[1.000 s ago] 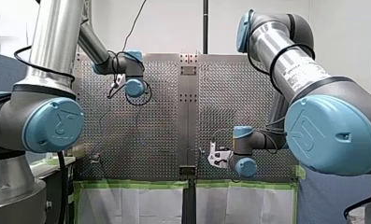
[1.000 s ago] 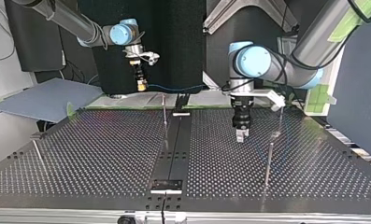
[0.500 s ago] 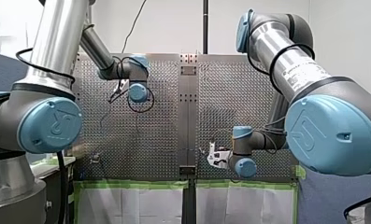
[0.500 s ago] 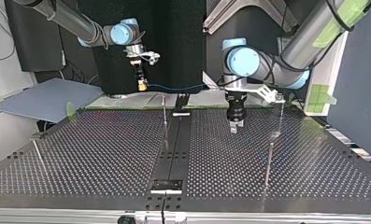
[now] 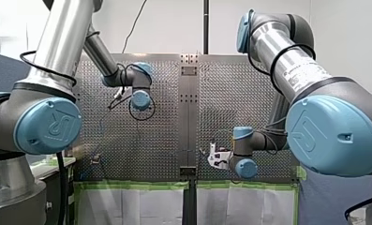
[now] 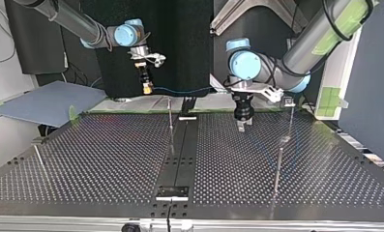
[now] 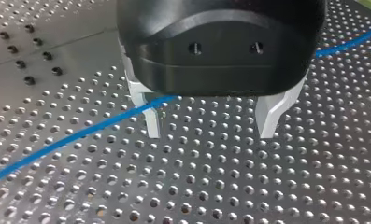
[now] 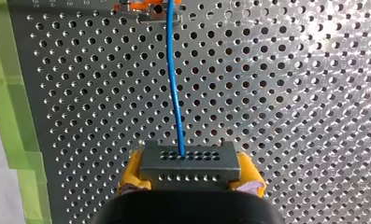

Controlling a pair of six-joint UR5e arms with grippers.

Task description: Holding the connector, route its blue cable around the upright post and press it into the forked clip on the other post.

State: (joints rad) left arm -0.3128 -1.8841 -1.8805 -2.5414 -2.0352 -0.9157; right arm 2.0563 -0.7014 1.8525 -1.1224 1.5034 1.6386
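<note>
My right gripper (image 8: 188, 173) is clenched on the connector (image 8: 188, 162), a grey block with two rows of small holes. The yellow pads (image 8: 131, 173) press on its two short ends, one on each side, and the block fills the whole gap between them. The blue cable (image 8: 174, 84) comes out of one hole in the upper row. It runs straight ahead of the gripper, over the perforated table (image 8: 290, 93), to a small orange and metal part (image 8: 148, 6). What this part is, I cannot tell.

In the top view this gripper (image 6: 146, 87) hangs at the view's left, over the far edge of the table (image 6: 93, 159). From it the cable (image 6: 180, 90) goes almost level toward the view's right, beyond a thin upright post (image 6: 170, 118) near the middle strip.

My left gripper (image 7: 210, 123) is released and holds nothing. Its two metal fingers (image 7: 269, 115) are wide apart, with the tips close above the table (image 7: 220, 186). The cable (image 7: 71, 140) lies across the holes and passes under the gripper's black body, just beside one finger. Whether it touches that finger, I cannot tell. In the top view this gripper (image 6: 241, 124) points down at the table, between the middle post and a thin post (image 6: 290, 123) at the view's right.
</note>
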